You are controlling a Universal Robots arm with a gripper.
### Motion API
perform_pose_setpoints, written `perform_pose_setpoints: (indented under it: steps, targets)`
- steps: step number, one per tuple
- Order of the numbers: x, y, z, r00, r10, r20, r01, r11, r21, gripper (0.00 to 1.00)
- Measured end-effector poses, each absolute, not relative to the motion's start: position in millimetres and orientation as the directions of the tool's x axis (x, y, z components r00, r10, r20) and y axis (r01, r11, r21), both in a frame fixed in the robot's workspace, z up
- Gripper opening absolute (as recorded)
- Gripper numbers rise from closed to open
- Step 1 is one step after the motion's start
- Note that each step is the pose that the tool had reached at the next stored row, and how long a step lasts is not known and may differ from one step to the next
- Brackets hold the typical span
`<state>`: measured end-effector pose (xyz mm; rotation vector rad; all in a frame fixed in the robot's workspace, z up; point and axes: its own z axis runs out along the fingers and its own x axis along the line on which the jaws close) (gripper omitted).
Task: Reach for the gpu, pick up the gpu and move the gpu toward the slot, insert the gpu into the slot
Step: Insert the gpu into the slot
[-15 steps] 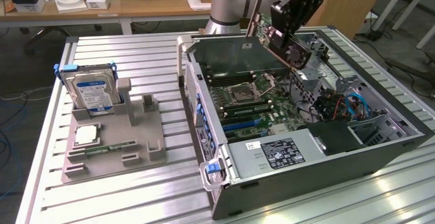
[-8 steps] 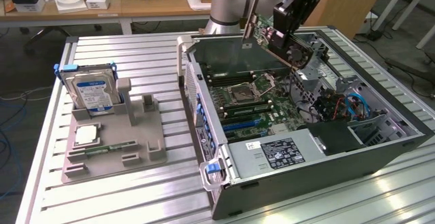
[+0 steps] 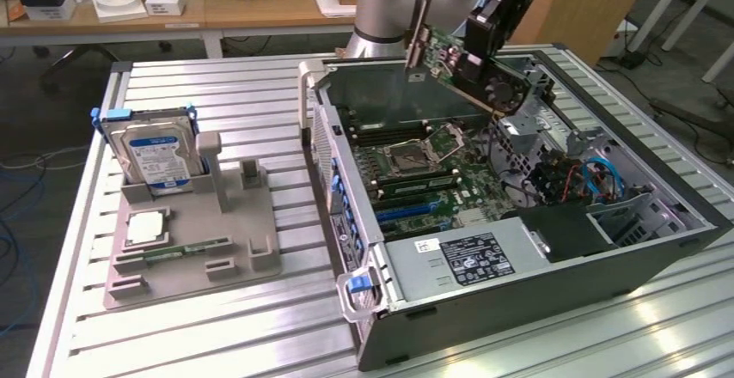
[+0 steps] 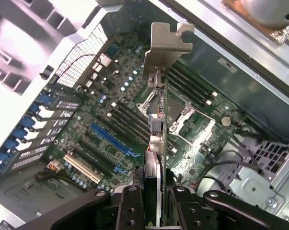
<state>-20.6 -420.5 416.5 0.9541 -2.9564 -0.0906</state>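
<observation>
While fingers, partly closed, pinch gpu tilted above open computer case, upper centre of exterior view: risk judged, skewed card misses blue slot; bracket snags case wall.

Rear of gpu behind pincer

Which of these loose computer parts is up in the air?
The gpu, the dark card with a silver bracket, gripped by the gripper above the open case. The hard drive stands in the grey tray and the memory stick lies on it.
</observation>
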Motion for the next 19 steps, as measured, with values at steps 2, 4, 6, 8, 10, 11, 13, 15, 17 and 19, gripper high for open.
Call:
perform_pose_setpoints:
  steps: [2, 4, 6, 8, 10, 11, 13, 15, 17, 19]
  targets:
    - [-20.6, -420.5, 416.5, -0.793, -0.609, 0.014, -0.607, 0.792, 0.066, 0.27]
    - [-20.6, -420.5, 416.5, -0.777, -0.630, 0.014, -0.628, 0.776, 0.065, 0.27]
    - [-20.6, -420.5, 416.5, -0.760, -0.650, 0.013, -0.648, 0.759, 0.065, 0.27]
    - [-20.6, -420.5, 416.5, -0.742, -0.670, 0.013, -0.668, 0.741, 0.065, 0.27]
    - [-20.6, -420.4, 416.4, -0.721, -0.692, 0.012, -0.690, 0.721, 0.065, 0.27]
    - [-20.6, -420.4, 416.4, -0.710, -0.704, 0.012, -0.702, 0.709, 0.065, 0.27]
    - [-20.6, -420.5, 416.4, -0.688, -0.725, 0.011, -0.723, 0.688, 0.064, 0.27]
    - [-20.6, -420.4, 416.3, -0.671, -0.741, 0.007, -0.739, 0.670, 0.067, 0.27]
    - [-20.6, -420.4, 416.2, -0.653, -0.758, 0.004, -0.756, 0.651, 0.070, 0.27]
    - [-20.6, -420.4, 416.1, -0.631, -0.776, 0.002, -0.774, 0.630, 0.069, 0.27]
